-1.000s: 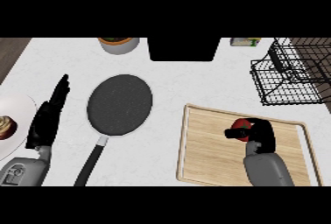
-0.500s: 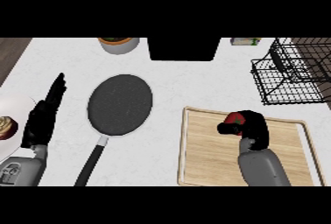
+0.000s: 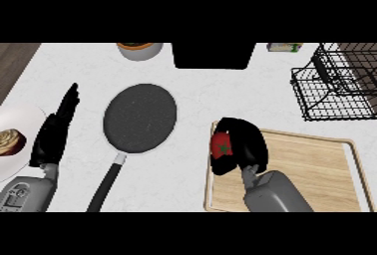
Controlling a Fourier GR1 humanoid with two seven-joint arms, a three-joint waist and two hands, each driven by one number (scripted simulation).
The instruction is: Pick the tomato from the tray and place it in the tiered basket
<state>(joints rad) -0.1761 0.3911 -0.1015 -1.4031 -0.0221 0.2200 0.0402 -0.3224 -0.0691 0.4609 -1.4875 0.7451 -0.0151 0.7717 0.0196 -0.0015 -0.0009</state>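
Right hand curls around my tomato above the wooden tray; I should lift clear, then swing toward the tiered basket.

Bright, even, diffuse light; white counter slightly washed out; only faint soft shadows; no glare.

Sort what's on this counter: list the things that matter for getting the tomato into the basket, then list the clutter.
Job:
tomato, held in the right hand
wooden tray
tiered basket

Clutter:
frying pan
white plate with a pastry
bowl
resting left hand
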